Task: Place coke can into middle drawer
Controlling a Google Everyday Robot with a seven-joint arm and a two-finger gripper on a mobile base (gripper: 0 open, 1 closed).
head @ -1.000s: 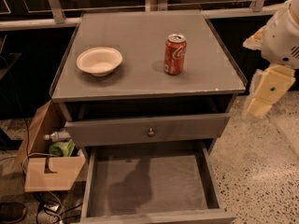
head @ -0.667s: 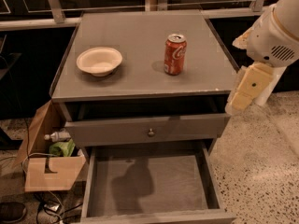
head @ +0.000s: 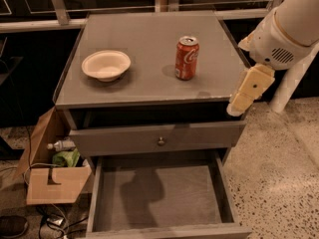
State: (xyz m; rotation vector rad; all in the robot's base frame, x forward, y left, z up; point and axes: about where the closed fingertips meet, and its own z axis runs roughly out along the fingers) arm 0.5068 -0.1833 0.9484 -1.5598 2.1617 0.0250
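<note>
The coke can (head: 187, 58), red with white script and a silver top, stands upright on the cabinet top, right of centre. Pulled out at the bottom of the view, the middle drawer (head: 199, 198) shows a bare dark-grey floor with a shadow on it. My gripper (head: 239, 102), cream-coloured, hangs from the white arm at the cabinet's front right corner. It points down and left, over the edge of the top, to the right of the can and nearer the front, and holds nothing that I can see.
A cream bowl (head: 106, 64) sits on the left of the cabinet top (head: 144, 29). The drawer front with a round knob (head: 161, 141) is shut above the open drawer. A cardboard box (head: 52, 180) with a bottle and green item stands on the floor at left.
The arm has swung left, bringing the gripper from beside the cabinet to its front right corner. The can, bowl and drawer have not moved.
</note>
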